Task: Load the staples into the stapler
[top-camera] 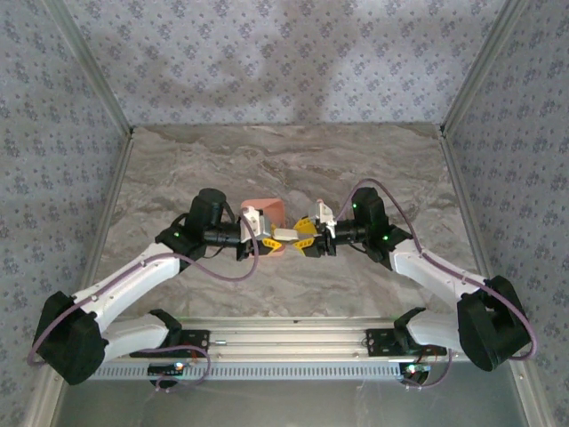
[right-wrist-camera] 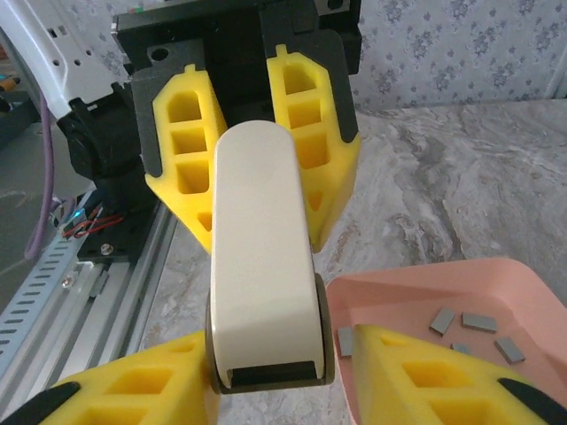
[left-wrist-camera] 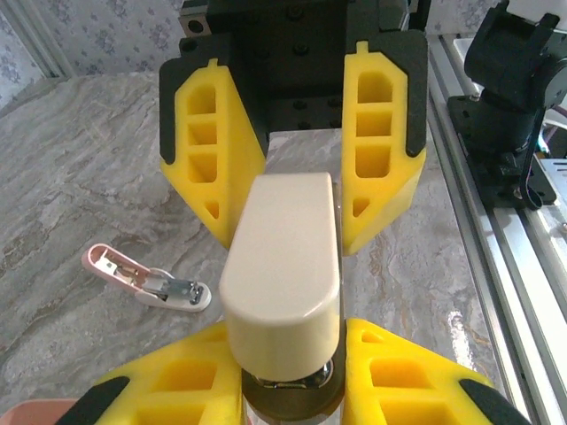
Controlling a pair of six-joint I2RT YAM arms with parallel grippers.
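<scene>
Down on the table [left-wrist-camera: 71, 159], off to the far side of the two grippers, lies the stapler [left-wrist-camera: 146, 281]: pink end, white end, metal channel facing up, nothing gripping it. Its long axis slants across the line between the arms, with the pink end out toward the far side and the white end in toward the middle.

Well above and beside it, a cream body [left-wrist-camera: 282, 266] spans end to end between the arms. What that piece is, I can't tell. The left gripper [left-wrist-camera: 283, 329] is clamped tight on one end of it. The right gripper [left-wrist-camera: 294, 245] straddles the other end, jaws parted a touch wider than the body, with a sliver of gap on the tray side. It looks loose and, by my reading, grips nothing.

So the free jaws are the right ones. I'd judge the stapler sits closer to them too, low and to one side of their tips. They would have to turn to meet that slant.

The staples [right-wrist-camera: 479, 322] lie in the tray [right-wrist-camera: 461, 268], down below the left gripper.
</scene>
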